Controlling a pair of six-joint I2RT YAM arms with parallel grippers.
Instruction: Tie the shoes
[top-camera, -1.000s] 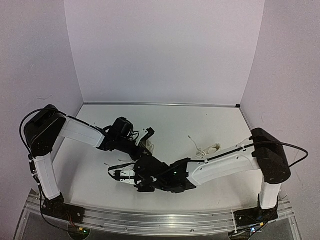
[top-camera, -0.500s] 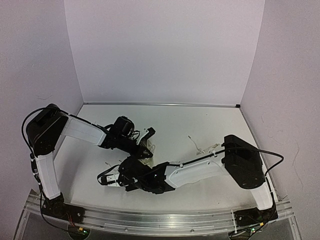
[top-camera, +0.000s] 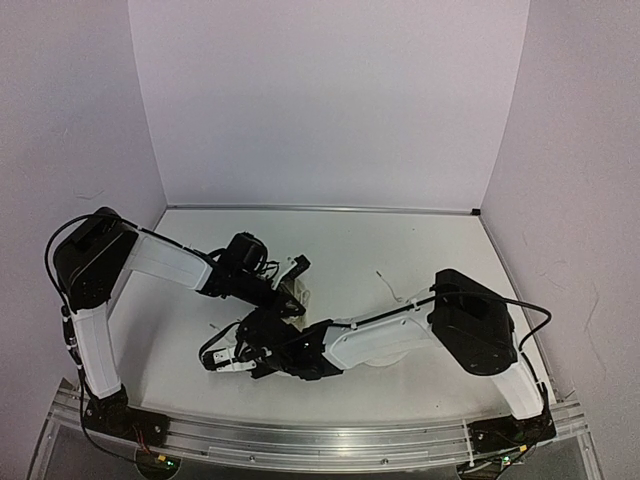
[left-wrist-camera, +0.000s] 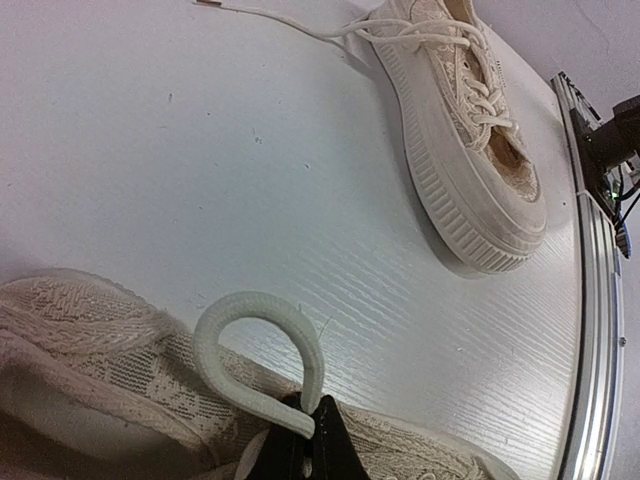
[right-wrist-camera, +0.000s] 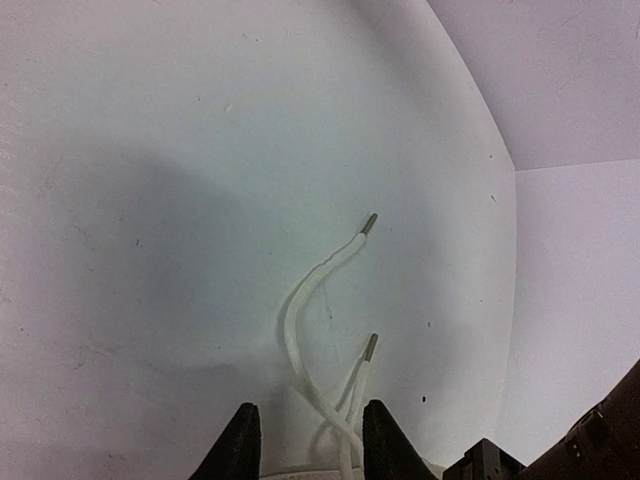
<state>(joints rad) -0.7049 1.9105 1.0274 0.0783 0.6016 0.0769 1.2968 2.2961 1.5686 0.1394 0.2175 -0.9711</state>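
Even, soft light — faint shadows

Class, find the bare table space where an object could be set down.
Free: the far strip of table along the back wall. Crowded: the middle, where left gripper, right gripper, shoe and laces cluster.
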